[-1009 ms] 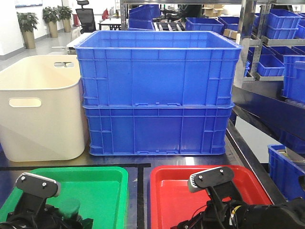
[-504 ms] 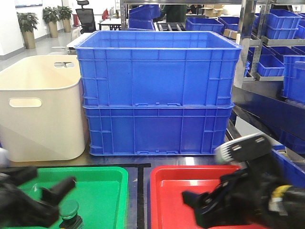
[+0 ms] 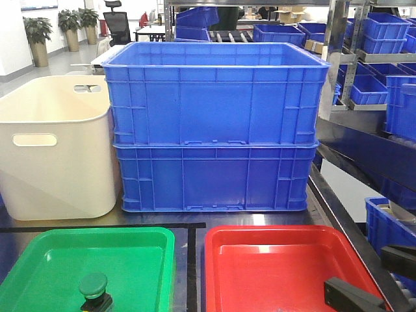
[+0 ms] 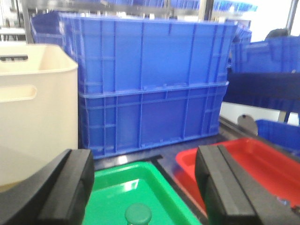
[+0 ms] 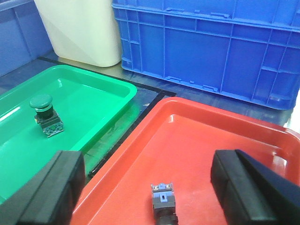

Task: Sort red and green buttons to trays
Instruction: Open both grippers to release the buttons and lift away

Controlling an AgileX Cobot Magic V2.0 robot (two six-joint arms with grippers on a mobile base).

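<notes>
Both arms have pulled back from over the trays since a moment ago, which suggests both placements are finished. The left tool [image 4: 140, 187] and right tool [image 5: 145, 187] are both released and hold nothing. The green button [image 3: 93, 290] stands in the green tray [image 3: 140, 237], near left. The red button [image 5: 164, 201] lies in the red tray [image 5: 225, 123] beside it.

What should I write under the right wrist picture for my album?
Green button standing in the green tray, another button lying in the red tray.
</notes>
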